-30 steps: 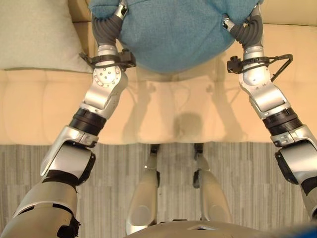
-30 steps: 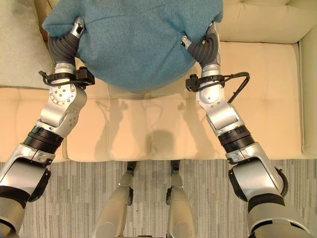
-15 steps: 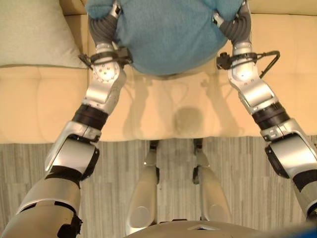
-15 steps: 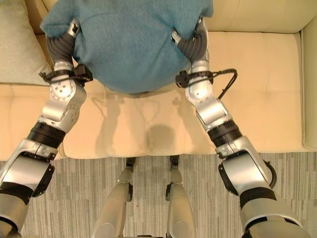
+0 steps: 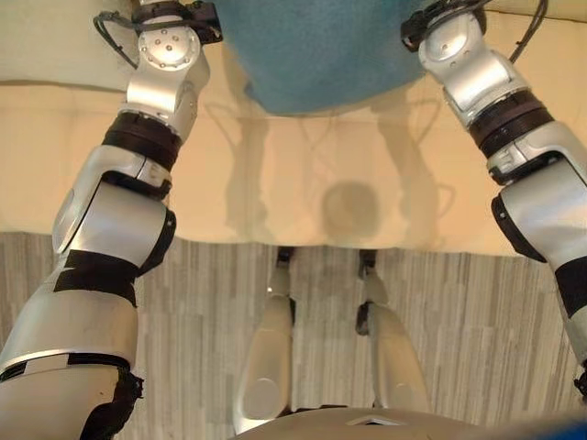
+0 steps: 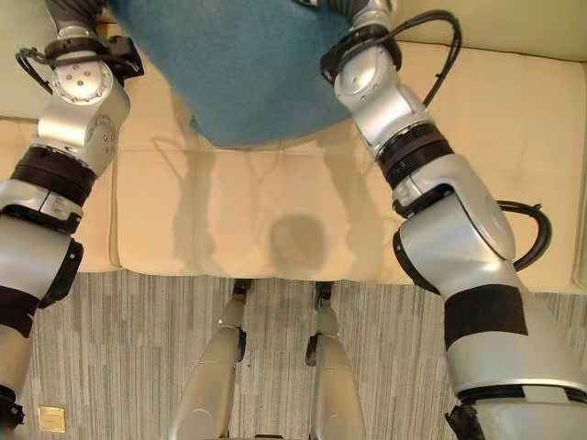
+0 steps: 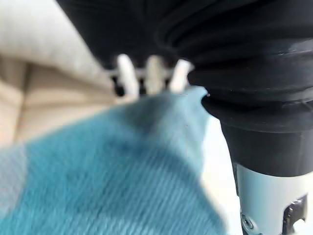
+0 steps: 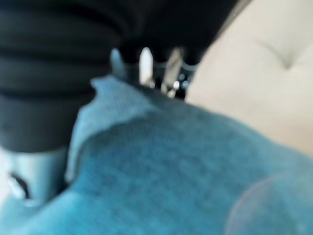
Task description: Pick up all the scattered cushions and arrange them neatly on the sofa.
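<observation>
Cushion, teal, sits on the back half of the cream sofa seat, between the 2 arms, its rounded lower edge resting on the seat and throwing a shadow there.

Left hand: in its wrist view the silver fingers run in a row against the far edge of the teal fabric, which bulges up just in front of them. Whether they curl round the cloth or lie straight against it cannot be told.

Right hand: same picture on the other side in its wrist view; fingers meet the cushion's edge, with the cream sofa upholstery beyond. Grip state cannot be told either.

Head views: both forearms reach up along the 2 sides of the cushion. A pale cushion lies on the sofa at the robot's left, beside the left arm. Grey striped carpet runs along the front of the sofa, with a small gold square on it near the left.
</observation>
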Robot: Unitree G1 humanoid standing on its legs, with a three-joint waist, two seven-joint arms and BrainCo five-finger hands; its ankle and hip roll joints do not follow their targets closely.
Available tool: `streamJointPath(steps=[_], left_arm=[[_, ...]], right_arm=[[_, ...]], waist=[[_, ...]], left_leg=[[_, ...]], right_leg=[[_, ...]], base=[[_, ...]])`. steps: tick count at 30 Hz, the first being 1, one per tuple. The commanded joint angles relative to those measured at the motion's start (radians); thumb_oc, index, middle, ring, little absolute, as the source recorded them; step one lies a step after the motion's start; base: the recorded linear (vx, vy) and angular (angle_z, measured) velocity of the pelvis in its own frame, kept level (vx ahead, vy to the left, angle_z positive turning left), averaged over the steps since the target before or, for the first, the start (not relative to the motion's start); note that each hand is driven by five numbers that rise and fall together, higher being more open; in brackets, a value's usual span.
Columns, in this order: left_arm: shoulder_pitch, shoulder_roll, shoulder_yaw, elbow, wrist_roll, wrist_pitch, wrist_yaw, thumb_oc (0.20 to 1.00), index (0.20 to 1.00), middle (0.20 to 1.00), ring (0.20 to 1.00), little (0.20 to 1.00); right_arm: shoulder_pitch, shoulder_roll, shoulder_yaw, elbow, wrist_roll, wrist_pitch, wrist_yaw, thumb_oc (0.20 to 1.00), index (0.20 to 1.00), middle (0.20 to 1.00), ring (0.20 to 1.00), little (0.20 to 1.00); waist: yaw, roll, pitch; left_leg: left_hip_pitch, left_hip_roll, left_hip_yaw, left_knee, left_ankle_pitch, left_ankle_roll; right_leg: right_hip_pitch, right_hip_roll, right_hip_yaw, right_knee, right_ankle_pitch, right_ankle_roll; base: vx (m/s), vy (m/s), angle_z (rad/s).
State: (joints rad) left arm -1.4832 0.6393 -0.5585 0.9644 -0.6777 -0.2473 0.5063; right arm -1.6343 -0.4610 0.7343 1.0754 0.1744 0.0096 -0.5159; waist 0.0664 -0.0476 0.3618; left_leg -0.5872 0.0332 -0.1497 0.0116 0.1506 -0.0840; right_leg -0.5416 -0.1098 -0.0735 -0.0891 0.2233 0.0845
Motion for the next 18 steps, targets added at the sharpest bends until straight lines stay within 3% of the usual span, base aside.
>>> streamJointPath(steps=[1,9,14,18], left_arm=[[-0.087,0.077,-0.034,-0.001,0.035,-0.03,-0.013,1.0,1.0,1.0,1.0,1.0],[-0.059,0.223,-0.034,0.035,0.028,-0.031,-0.042,1.0,1.0,1.0,1.0,1.0],[0.101,0.32,0.042,-0.029,0.001,-0.057,-0.073,1.0,1.0,1.0,1.0,1.0],[0.184,0.345,0.089,-0.044,0.004,-0.062,-0.088,1.0,1.0,1.0,1.0,1.0]], right_arm=[[-0.032,-0.015,0.02,-0.028,-0.034,-0.023,0.013,1.0,1.0,1.0,1.0,1.0],[-0.058,-0.157,0.061,0.009,-0.027,-0.023,0.011,1.0,1.0,1.0,1.0,1.0],[-0.04,-0.287,0.062,-0.005,-0.014,-0.025,0.023,1.0,1.0,1.0,1.0,1.0],[-0.026,-0.353,0.051,-0.015,-0.005,-0.031,0.03,1.0,1.0,1.0,1.0,1.0]], waist=[[0.025,-0.035,-0.001],[0.03,-0.029,-0.012],[0.034,-0.024,-0.021],[0.034,-0.02,-0.027]], left_leg=[[0.015,-0.065,-0.043,0.021,-0.035,0.019],[0.021,-0.072,-0.035,0.032,-0.044,0.022],[0.037,-0.074,-0.029,0.028,-0.05,0.024],[0.046,-0.071,-0.028,0.012,-0.045,0.023]], right_leg=[[0.061,-0.049,-0.021,0.022,-0.048,0.075],[0.074,-0.052,-0.023,0.018,-0.045,0.076],[0.086,-0.053,-0.026,0.016,-0.047,0.073],[0.085,-0.052,-0.029,0.017,-0.048,0.073]], base=[[0.02,0.024,0.06],[0.01,0.016,0.03],[0.01,0.003,0.0],[0.01,0.007,0.02]])
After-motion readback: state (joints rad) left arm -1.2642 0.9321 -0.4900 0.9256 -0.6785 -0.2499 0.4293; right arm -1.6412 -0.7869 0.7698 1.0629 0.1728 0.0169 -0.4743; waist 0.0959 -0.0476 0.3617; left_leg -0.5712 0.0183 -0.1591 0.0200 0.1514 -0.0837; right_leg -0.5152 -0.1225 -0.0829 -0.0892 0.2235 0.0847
